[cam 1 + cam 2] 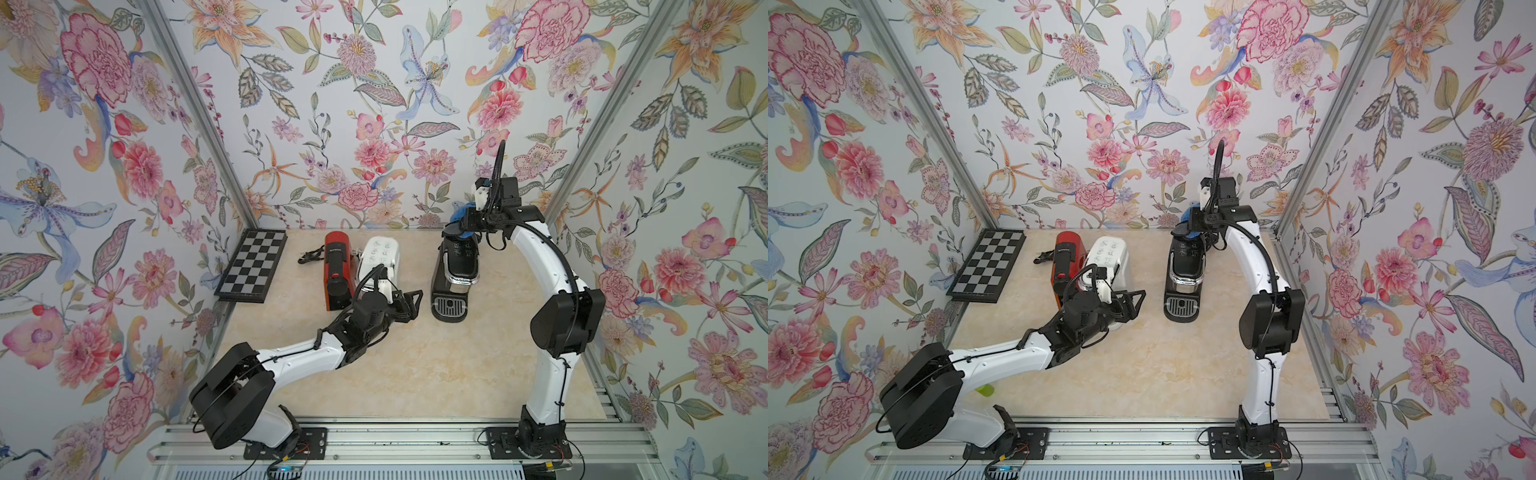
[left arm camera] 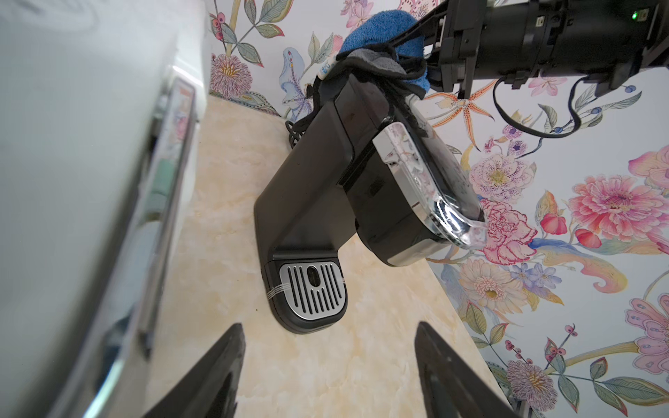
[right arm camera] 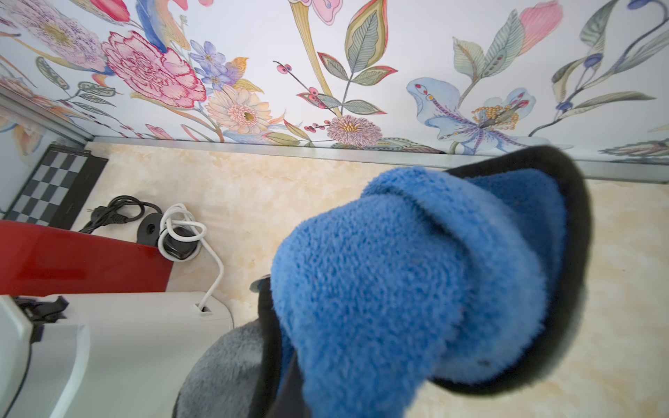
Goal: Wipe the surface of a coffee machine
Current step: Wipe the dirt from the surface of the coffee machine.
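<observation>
Since the blue cloth (image 3: pixel 416 271) is soft and bunches, your right jaws pinch its fold; it's atop the black coffee machine (image 1: pixel 451 274), right rear of the counter (image 1: pixel 415 374), probably touching. Left jaws wide, empty. Machine looks glossy, top-heavy: press lightly.

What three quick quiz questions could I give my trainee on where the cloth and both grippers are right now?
1. Multiple choice: the blue cloth in the right gripper lies on which coffee machine? A) red B) white C) black
2. True or false: the left gripper is shut on a second cloth.
3. Count: how many coffee machines stand on the table?

Key
1. C: the black coffee machine, on its top at the rear.
2. False: its jaws stand open and empty, near the white coffee machine.
3. Three.
</observation>
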You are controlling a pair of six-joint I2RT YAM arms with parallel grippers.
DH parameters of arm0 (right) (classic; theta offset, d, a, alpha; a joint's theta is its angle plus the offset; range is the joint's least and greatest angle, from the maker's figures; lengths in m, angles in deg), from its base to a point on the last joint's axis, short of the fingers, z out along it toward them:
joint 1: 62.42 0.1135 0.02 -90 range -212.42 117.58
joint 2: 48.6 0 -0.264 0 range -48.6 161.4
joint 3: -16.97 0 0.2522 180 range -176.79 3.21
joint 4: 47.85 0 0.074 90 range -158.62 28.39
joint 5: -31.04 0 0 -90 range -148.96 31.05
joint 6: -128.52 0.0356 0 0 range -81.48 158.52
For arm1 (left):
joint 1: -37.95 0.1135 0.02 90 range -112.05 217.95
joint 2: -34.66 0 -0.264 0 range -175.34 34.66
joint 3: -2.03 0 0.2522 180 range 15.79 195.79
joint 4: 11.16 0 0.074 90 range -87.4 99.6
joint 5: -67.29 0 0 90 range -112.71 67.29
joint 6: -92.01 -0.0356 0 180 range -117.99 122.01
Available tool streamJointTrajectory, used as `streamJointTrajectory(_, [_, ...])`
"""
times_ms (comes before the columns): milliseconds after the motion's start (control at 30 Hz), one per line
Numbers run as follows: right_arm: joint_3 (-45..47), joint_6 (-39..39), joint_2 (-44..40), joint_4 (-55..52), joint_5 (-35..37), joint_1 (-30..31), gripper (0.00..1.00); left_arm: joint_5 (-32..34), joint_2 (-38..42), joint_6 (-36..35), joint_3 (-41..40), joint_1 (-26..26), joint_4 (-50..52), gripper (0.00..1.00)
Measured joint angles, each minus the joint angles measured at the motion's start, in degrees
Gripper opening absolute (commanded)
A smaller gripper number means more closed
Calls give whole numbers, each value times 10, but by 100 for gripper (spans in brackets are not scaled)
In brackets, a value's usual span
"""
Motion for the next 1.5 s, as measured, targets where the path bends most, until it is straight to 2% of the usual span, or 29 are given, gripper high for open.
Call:
streamJointTrajectory(333, [18, 42, 48, 63, -201, -64, 5, -10, -20, 0, 23, -2, 3, 74])
streamJointTrajectory(633, [23, 66, 125, 54, -298, -97, 4, -11, -22, 0, 23, -2, 3, 74])
streamJointTrajectory(733, [37, 68, 150, 45, -307, -96, 3, -13, -23, 0, 23, -2, 4, 74])
streamJointTrajectory(1133, [127, 24, 151, 43, -325, -88, 2, -13, -23, 0, 23, -2, 4, 74])
streamJointTrajectory(1300, [167, 1, 147, 53, -295, -91, 2, -13, -23, 0, 23, -2, 4, 74])
streamJointTrajectory(1500, [205, -38, 119, 61, -218, -80, 2, -12, -23, 0, 23, -2, 5, 74])
